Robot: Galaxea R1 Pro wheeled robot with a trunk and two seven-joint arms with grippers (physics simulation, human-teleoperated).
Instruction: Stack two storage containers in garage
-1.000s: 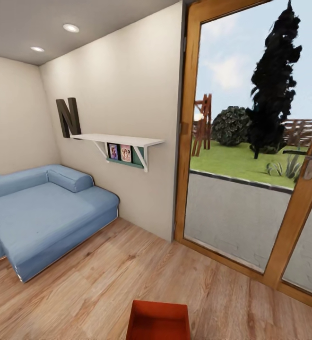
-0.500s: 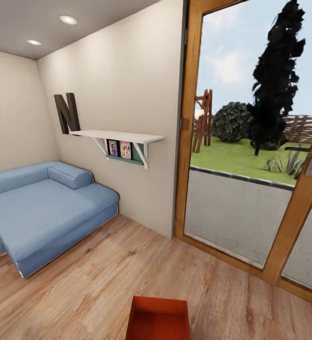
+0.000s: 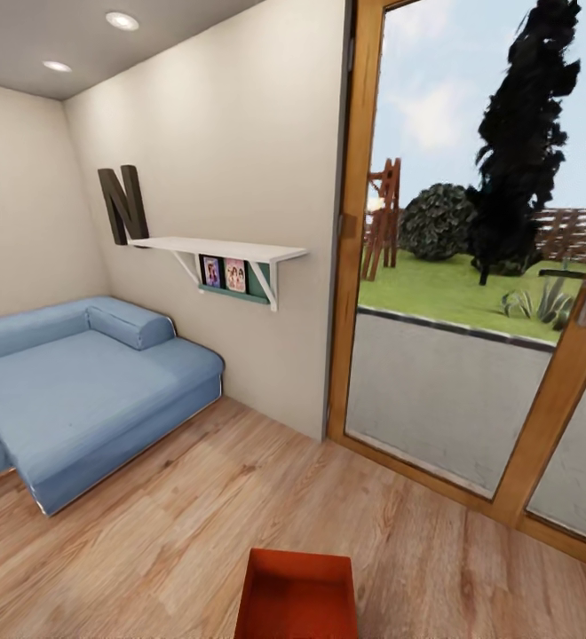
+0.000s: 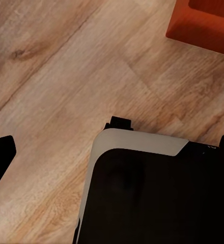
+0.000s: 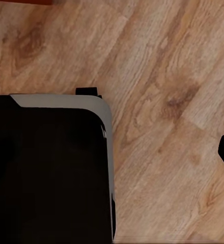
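Sitting on the light wood plank floor (image 3: 195,524) just ahead of you, the red-orange open-top storage container (image 3: 297,596) waits near the wooden glass door (image 3: 471,293) — not yet lifted. Both your hands are open.

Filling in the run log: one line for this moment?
room: living room | container: on wood floor, ahead of robot | sofa: left | glass door: right | grasp: none seen

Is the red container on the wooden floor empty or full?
Empty as far as shown: the storage container stands upright on the floor, its open top showing only bare red inside; the near part is cut off.
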